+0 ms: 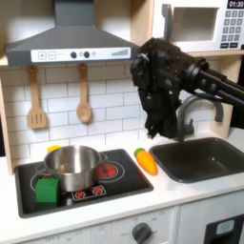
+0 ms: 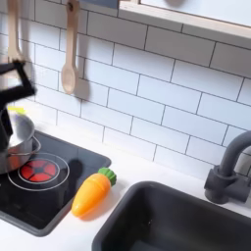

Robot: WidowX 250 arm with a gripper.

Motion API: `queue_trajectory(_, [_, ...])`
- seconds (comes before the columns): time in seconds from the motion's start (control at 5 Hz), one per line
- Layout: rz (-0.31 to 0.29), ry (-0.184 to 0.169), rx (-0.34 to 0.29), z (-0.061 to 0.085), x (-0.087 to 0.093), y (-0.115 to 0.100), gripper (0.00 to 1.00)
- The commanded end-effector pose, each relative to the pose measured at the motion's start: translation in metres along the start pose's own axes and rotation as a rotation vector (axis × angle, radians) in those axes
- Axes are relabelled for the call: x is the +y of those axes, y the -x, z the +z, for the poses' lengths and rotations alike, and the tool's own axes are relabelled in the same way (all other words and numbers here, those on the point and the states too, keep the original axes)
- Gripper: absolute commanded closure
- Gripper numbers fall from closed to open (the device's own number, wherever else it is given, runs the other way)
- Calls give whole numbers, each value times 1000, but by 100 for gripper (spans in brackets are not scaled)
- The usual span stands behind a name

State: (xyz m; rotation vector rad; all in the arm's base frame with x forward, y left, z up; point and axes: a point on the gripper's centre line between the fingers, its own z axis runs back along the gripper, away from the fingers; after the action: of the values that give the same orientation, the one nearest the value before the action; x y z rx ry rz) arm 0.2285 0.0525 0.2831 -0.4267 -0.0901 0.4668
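Layout in the first exterior view. The stovetop (image 1: 84,183) lies on the surface (image 1: 172,195) at the first exterior view's left; the sink (image 1: 203,158) is set into it at the right, with the faucet (image 1: 195,110) behind. The toy carrot (image 1: 146,161) lies between stovetop and sink. A pot (image 1: 71,166) stands on the stovetop, a block (image 1: 47,190) before it, possibly touching. A slotted spatula and a spoon (image 1: 84,103) hang on the wall behind. The hand (image 1: 152,127) hangs above the carrot.

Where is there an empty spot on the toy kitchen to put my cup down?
The sink basin looks bare, and so does the white counter strip between the carrot and the tiled wall. The stove is crowded: pot, green block.
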Motion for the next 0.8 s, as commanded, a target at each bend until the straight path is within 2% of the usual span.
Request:
queue_trajectory(0.0, [-157, -107, 91, -6, 12, 42, 100])
queue_trajectory(0.2, [-272, -221, 53, -1, 22, 53, 100])
queue_trajectory(0.4, [-351, -245, 51, 1, 28, 65, 100])
queue_trajectory(0.6, [-373, -229, 60, 4, 35, 72, 100])
